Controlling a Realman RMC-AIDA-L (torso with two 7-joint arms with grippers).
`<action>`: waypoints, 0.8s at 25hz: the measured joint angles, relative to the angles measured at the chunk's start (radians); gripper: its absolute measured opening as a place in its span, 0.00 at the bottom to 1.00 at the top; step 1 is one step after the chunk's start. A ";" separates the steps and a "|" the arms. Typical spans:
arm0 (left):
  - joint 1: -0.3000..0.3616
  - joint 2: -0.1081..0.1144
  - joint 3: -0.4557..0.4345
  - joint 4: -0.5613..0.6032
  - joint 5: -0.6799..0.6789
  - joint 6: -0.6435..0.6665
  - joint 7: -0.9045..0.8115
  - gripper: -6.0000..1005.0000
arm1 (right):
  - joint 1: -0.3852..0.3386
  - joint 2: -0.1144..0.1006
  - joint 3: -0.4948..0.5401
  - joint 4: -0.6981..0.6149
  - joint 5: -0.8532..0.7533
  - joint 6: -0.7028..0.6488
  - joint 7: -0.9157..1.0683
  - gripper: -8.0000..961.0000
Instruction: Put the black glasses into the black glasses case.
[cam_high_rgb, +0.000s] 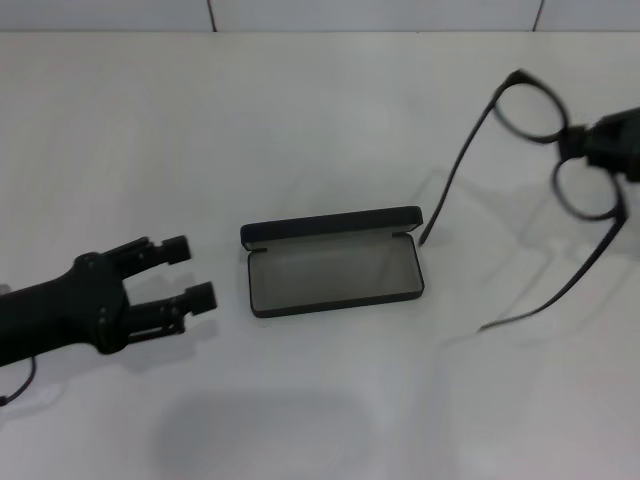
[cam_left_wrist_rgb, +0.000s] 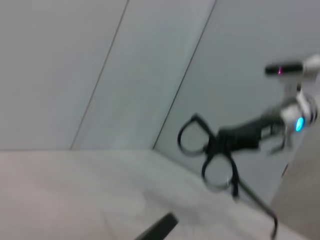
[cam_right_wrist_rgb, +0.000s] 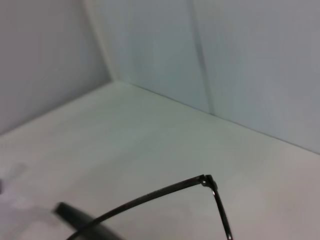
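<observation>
The black glasses case (cam_high_rgb: 332, 270) lies open in the middle of the white table, lid raised at the back, grey lining showing. To its right, the black glasses (cam_high_rgb: 455, 175) hang lifted above the table with both temple arms unfolded and pointing down toward the case. My right gripper (cam_high_rgb: 580, 148) is shut on their bridge. The left wrist view shows the glasses (cam_left_wrist_rgb: 206, 150) held by the right gripper (cam_left_wrist_rgb: 227, 140) and the tip of my left gripper's own finger. One temple arm (cam_right_wrist_rgb: 150, 197) crosses the right wrist view. My left gripper (cam_high_rgb: 195, 272) stands open left of the case, holding nothing.
The white table (cam_high_rgb: 300, 120) runs back to a pale tiled wall (cam_high_rgb: 380, 12). Nothing else stands on it.
</observation>
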 joint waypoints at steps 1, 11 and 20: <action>-0.010 -0.001 0.000 -0.017 -0.009 0.003 -0.006 0.79 | -0.004 0.003 -0.008 0.039 0.028 0.001 -0.037 0.08; -0.099 -0.006 0.000 -0.100 -0.070 0.008 -0.015 0.79 | -0.008 0.005 -0.080 0.282 0.223 0.016 -0.258 0.08; -0.204 0.001 0.070 -0.173 -0.110 0.072 0.099 0.46 | 0.000 0.006 -0.155 0.333 0.272 0.021 -0.352 0.08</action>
